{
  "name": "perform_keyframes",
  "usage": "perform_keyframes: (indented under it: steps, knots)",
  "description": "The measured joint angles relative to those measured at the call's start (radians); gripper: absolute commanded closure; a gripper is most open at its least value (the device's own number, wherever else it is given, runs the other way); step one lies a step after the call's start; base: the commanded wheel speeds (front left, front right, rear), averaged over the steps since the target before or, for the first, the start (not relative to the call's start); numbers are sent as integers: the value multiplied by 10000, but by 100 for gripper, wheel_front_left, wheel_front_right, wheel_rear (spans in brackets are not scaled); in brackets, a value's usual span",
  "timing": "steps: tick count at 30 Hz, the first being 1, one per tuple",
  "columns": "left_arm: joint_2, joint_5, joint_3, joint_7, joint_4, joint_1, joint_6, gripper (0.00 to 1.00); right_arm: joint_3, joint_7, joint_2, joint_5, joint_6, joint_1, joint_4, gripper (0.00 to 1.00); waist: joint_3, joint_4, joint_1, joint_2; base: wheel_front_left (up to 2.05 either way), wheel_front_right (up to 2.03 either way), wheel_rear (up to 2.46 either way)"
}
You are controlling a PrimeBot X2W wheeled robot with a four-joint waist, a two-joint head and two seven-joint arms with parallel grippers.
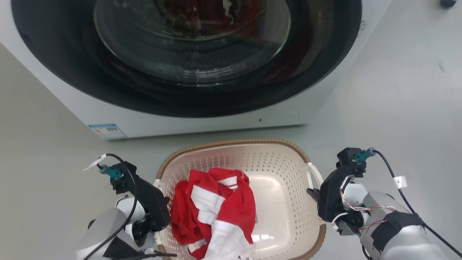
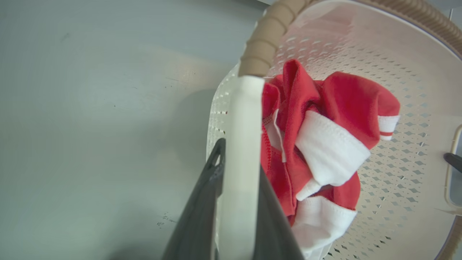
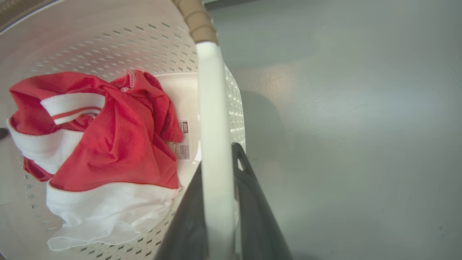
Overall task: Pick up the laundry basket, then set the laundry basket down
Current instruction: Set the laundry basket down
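Observation:
The laundry basket (image 1: pixel 234 143) is cream-white and perforated with a brown woven rim, and it sits low in the middle of the head view, in front of the washer. A red and white garment (image 1: pixel 216 206) lies crumpled inside it. My left gripper (image 1: pixel 161 215) is shut on the basket's left white handle (image 2: pixel 240 119), with a dark finger on each side of the bar. My right gripper (image 1: pixel 313 194) is shut the same way on the right handle (image 3: pixel 213 108). Both wrist views show the basket wall (image 2: pixel 397 108) (image 3: pixel 108 47) and the garment (image 2: pixel 325 144) (image 3: pixel 108 144). I cannot tell whether the basket touches the floor.
A white front-loading washing machine (image 1: pixel 202 122) with a dark round glass door (image 1: pixel 191 54) stands just beyond the basket. Grey floor (image 1: pixel 397 90) spreads on both sides. A small dark object (image 1: pixel 447 3) lies at the far right.

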Motion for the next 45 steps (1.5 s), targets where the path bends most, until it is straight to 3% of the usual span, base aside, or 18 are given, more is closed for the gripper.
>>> perform_keyframes:
  steps: [14,34,45]
  knots:
    - [-27,351,-184,-1037,-127,-492,75,100,8,-744,-65,-44,0,-485,-79,100,1883,24,0,1,0,0,0]
    - [-138,842,-424,-3407,-447,-1658,353,100,8,-2583,-276,-640,2,-1708,-58,100,4653,137,0,1,0,0,0]
    - [-188,1058,-533,-4378,-276,-1712,330,100,272,-3405,-280,-988,4,-1905,159,100,4977,239,-1,0,0,0,0]
